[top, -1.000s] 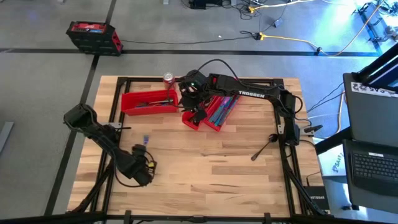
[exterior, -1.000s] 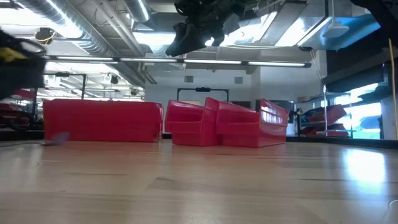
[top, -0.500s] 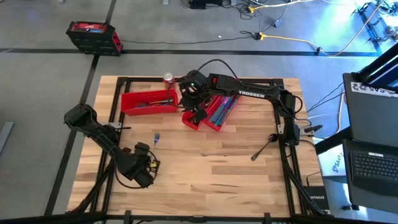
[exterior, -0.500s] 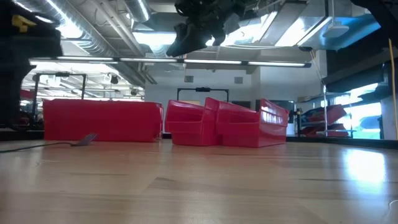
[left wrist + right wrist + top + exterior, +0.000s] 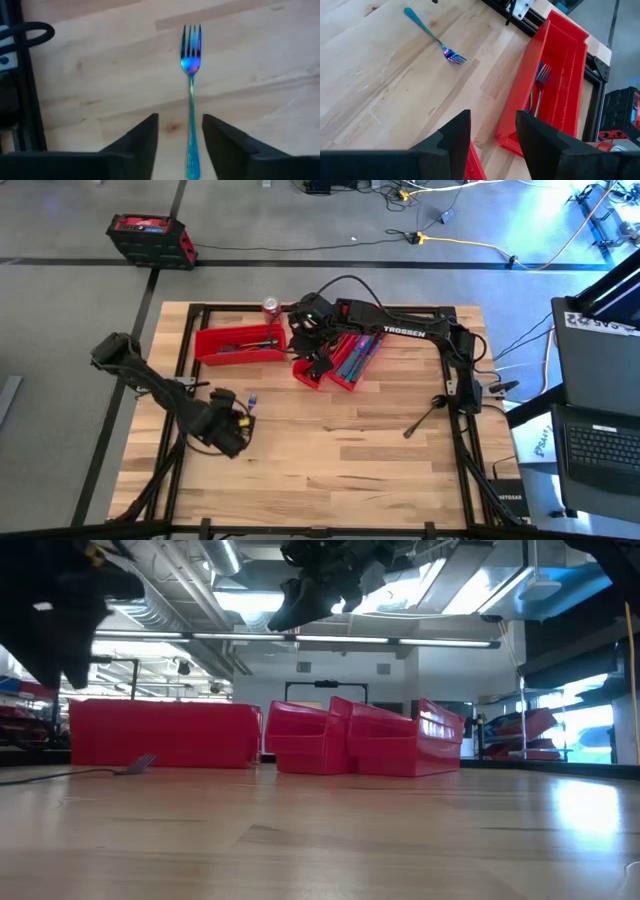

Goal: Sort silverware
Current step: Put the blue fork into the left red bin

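Note:
An iridescent blue-purple fork [image 5: 190, 65] lies flat on the wooden table, left of centre [image 5: 251, 402], its tines toward the red bins. My left gripper [image 5: 180, 120] hovers over the fork's handle end, open, one finger on each side of the handle and above it; the high view shows it [image 5: 228, 427] near the fork. My right gripper [image 5: 315, 348] hangs open and empty high above the red bins [image 5: 492, 120]. More forks [image 5: 540, 82] lie in the long red bin [image 5: 240, 343] at the far left.
Two more red bins [image 5: 342, 360] stand tilted at the far middle, holding blue utensils. A red soda can [image 5: 270, 306] stands behind the left bin. A dark slender utensil [image 5: 425, 418] lies at the table's right. Black frame rails [image 5: 180, 385] run along the table's sides.
The fork has shifted a little toward the table's right and now lies still and flat on the wood. My left gripper has risen above it and drawn slightly toward the far edge.

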You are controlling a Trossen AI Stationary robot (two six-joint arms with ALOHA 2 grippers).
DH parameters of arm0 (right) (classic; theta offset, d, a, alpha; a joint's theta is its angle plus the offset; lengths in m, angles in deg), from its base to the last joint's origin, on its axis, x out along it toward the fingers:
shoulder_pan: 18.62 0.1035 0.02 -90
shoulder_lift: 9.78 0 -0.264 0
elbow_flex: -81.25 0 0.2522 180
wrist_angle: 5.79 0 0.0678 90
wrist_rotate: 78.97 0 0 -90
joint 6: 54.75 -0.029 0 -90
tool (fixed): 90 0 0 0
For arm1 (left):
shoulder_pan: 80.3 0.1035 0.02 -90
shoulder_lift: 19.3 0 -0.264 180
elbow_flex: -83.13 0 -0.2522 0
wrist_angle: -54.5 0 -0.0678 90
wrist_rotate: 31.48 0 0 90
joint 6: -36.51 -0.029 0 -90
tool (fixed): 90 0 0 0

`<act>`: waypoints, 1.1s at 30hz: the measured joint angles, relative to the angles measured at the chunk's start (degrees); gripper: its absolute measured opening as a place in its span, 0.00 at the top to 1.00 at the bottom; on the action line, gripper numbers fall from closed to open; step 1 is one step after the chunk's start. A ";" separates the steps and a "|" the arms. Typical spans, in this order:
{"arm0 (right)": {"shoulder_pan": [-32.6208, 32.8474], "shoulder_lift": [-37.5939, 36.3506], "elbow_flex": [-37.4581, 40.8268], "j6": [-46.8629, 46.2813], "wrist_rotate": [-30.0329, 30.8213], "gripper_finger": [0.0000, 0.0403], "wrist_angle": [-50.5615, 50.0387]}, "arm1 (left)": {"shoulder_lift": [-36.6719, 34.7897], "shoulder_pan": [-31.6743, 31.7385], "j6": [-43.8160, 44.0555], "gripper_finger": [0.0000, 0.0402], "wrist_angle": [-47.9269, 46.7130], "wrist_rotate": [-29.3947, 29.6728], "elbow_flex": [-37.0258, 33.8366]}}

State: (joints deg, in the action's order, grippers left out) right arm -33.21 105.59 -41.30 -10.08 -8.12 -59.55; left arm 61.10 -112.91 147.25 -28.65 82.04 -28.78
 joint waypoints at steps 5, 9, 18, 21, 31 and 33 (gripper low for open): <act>0.00 0.00 0.00 -1.14 0.01 0.65 0.03 | -0.47 5.43 -10.92 0.50 7.54 -2.77 -2.56; -0.02 0.00 0.00 -1.14 0.01 0.65 0.01 | -0.47 9.51 -17.49 0.45 14.45 -3.40 -4.80; -0.02 0.00 0.00 -1.58 0.05 0.65 -0.84 | -0.47 14.64 -22.78 0.46 16.81 -10.84 -8.47; 0.00 0.00 0.00 -1.95 0.56 0.65 -1.04 | -0.47 14.97 -19.73 0.48 20.91 -11.90 -10.21; -0.02 0.00 0.00 -2.68 0.58 0.65 -0.99 | 0.69 15.09 -18.43 0.57 22.17 -11.42 -11.00; -0.02 0.00 0.00 -2.69 0.58 0.65 -0.96 | 0.98 15.22 -19.11 0.58 22.97 -11.46 -10.98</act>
State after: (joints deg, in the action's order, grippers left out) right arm -33.24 105.59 -41.30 -12.77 -7.54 -60.51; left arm 62.09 -97.69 128.14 -5.67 70.58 -39.76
